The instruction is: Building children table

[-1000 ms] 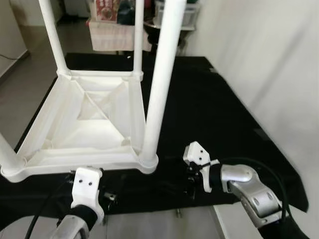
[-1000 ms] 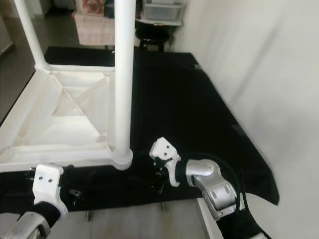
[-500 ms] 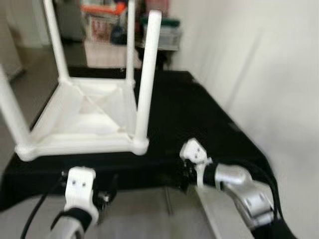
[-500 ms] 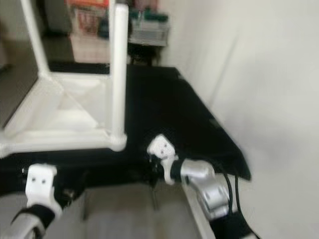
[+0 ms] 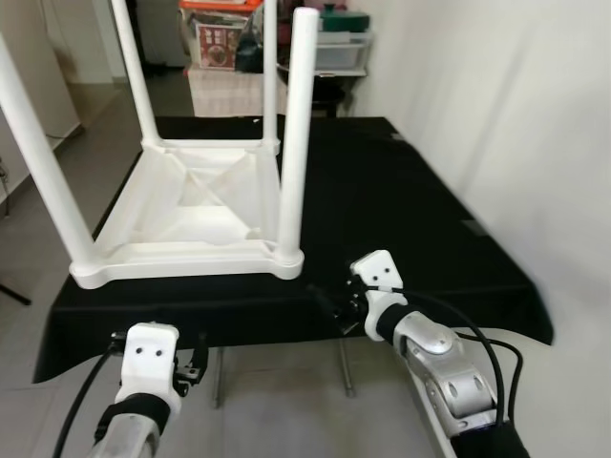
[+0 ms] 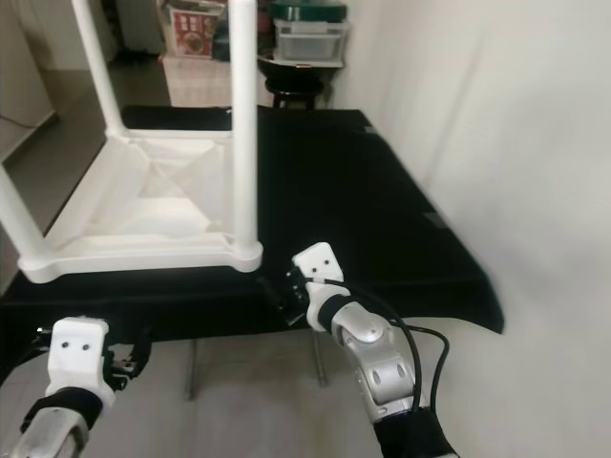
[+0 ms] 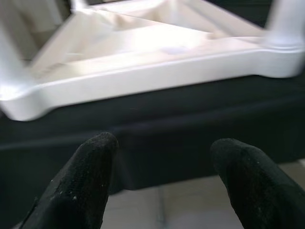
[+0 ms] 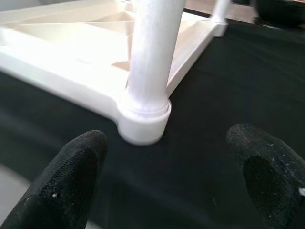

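- Jaws of the left gripper [image 7: 162,186] are standing apart with nothing between them, hovering low in front of the near edge of the counter [image 5: 401,219], just above the level of its top.
- Jaws of the right gripper [image 8: 174,176] are also spread wide and holding nothing; this gripper is hanging at the counter's near edge, pointing toward the nearest corner of the children's table [image 5: 191,215].
- That white plastic children's table is lying upside down on the counter's black cloth [image 5: 382,191], on its left half, with four legs sticking up.
- Its near-right leg [image 5: 294,143] is standing upright in its round corner socket [image 8: 143,121], just beyond the right gripper's fingers [image 8: 71,181] and not touching them.
- Behind the counter, shelves with boxes [image 5: 221,38] and a stool [image 6: 292,88] are standing on the floor.
- A white wall [image 5: 506,114] is running along the robot's right.
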Robot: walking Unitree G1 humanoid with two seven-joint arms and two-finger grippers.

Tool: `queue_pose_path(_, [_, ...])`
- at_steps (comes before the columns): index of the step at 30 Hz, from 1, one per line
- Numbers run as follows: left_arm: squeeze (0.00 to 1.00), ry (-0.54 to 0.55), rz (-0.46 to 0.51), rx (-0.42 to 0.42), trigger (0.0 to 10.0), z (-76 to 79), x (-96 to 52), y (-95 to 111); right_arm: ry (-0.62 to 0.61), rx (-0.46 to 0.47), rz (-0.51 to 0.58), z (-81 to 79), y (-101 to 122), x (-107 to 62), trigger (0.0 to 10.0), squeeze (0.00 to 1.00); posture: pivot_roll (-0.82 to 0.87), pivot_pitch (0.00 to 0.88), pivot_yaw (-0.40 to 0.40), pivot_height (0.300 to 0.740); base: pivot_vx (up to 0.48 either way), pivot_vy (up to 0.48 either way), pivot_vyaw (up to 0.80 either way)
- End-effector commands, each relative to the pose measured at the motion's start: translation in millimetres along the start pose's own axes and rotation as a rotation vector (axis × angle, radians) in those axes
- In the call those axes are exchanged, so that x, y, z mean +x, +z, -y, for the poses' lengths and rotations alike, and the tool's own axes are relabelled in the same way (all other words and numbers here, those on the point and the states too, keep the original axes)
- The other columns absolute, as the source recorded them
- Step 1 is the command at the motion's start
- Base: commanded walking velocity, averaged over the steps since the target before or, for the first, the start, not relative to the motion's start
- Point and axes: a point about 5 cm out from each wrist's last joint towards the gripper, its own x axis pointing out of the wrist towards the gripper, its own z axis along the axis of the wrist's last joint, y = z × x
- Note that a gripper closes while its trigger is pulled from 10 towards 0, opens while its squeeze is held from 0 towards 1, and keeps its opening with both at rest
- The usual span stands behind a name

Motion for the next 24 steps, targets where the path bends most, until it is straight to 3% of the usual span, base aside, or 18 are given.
queue_pose_path(1, [0.00,0.047,0.011,0.034,10.0,-5.4,2.5,-2,-0.019,-0.015,0.026,-1.9,5,5.3,10.0,0.00,-0.17,0.000,-0.088,0.740,0.000,0.480,0.00])
queue_pose_path(7, [0.00,0.070,0.027,0.022,10.0,-8.8,8.5,-3,-0.024,-0.017,0.040,-2.9,5,7.7,10.0,0.00,-0.18,0.000,-0.090,0.740,0.000,0.480,0.00])
queue_pose_path(15, [0.00,0.073,0.114,0.037,10.0,-9.7,18.4,10,0.006,0.012,0.063,-0.8,6,8.5,10.0,0.00,-0.19,0.000,-0.089,0.740,0.000,0.000,0.00])
queue_pose_path(24, [0.00,0.046,0.262,-0.016,10.0,-5.2,33.8,41,-0.015,0.000,0.146,21.9,24,11.0,10.0,0.00,-0.20,0.000,-0.097,0.740,0.000,0.000,0.00])
